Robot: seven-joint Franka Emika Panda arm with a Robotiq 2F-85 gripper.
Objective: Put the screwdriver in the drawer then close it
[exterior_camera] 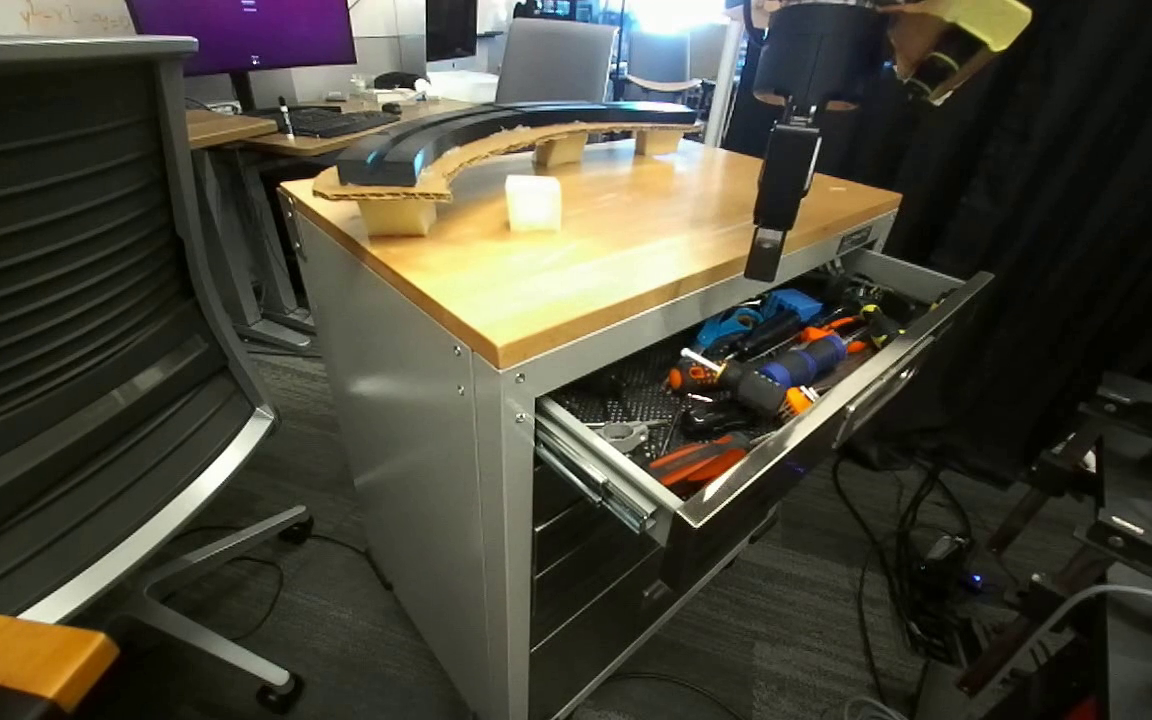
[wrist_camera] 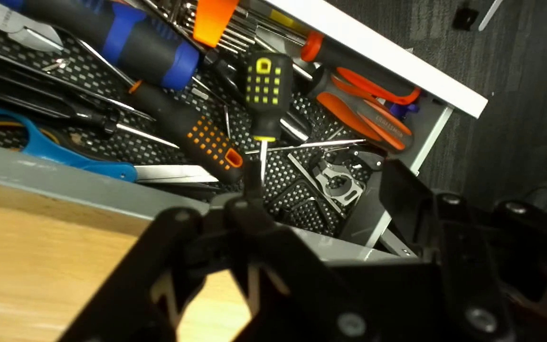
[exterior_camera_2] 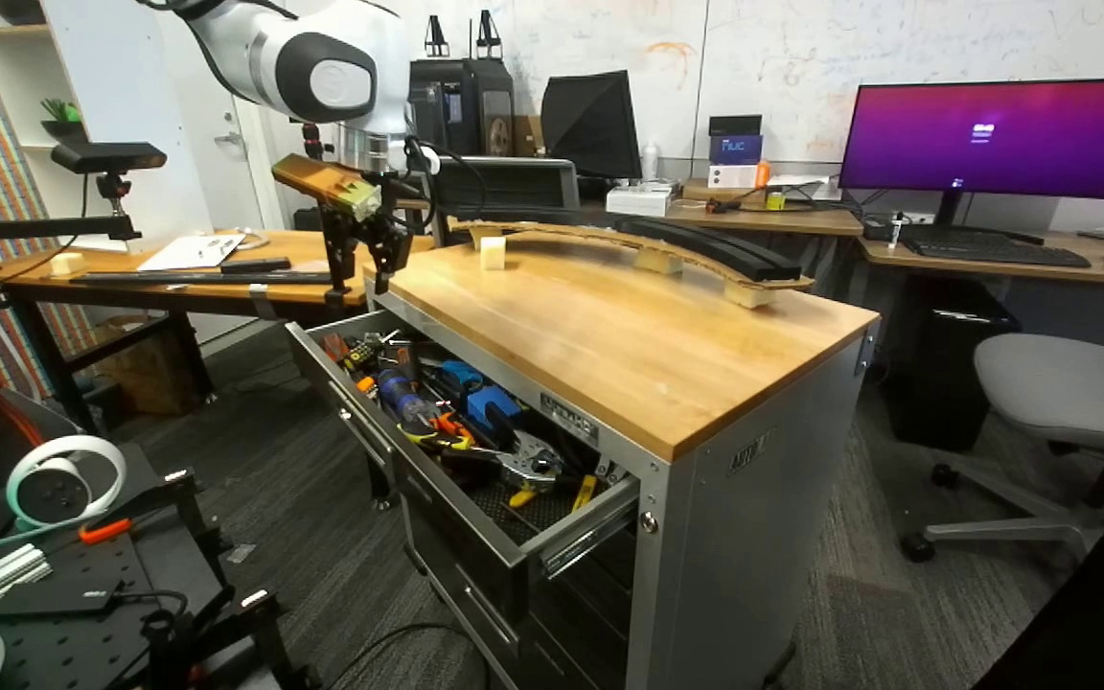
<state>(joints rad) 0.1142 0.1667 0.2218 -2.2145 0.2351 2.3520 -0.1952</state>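
Grey carpet (exterior_camera_2: 849,623), scribbled whiteboard (exterior_camera_2: 782,43), black curtain (exterior_camera: 1066,150).

Tool cabinet (exterior_camera: 406,420): grey metal, with wooden tabletop (exterior_camera: 626,260). On it, a curved black strip (exterior_camera: 526,122) on corrugated cardboard (exterior_camera: 433,187), raised on pale supports (exterior_camera: 396,218); separate pale block (exterior_camera: 533,203).

Drawer (exterior_camera: 736,510): topmost, pulled out; rear part out of sight beneath the tabletop.

Screwdriver (wrist_camera: 269,95): stubby, black with yellow dots; inside the drawer, overlapping a dark tool (wrist_camera: 228,73), handle towards the drawer's front. Shaft tip ends close by a fingertip (wrist_camera: 253,183) in the wrist view; whether they touch cannot be told.

Scissors (wrist_camera: 107,169): blue-handled, partly hidden by the cabinet edge, cut off at left of the wrist view.

Blue-and-black handle (wrist_camera: 131,42), orange tool (wrist_camera: 214,21): cut off above in the wrist view; exact kind unclear.

Lower drawers (exterior_camera: 596,630): closed, dark, partly hidden below the topmost.

Fingers (wrist_camera: 404,199): well apart, above the drawer, blurred in the wrist view. In an exterior view a single finger (exterior_camera: 784,190) masks its counterpart.

Robot arm (exterior_camera_2: 327,77): cut off at the top edge in both exterior views.
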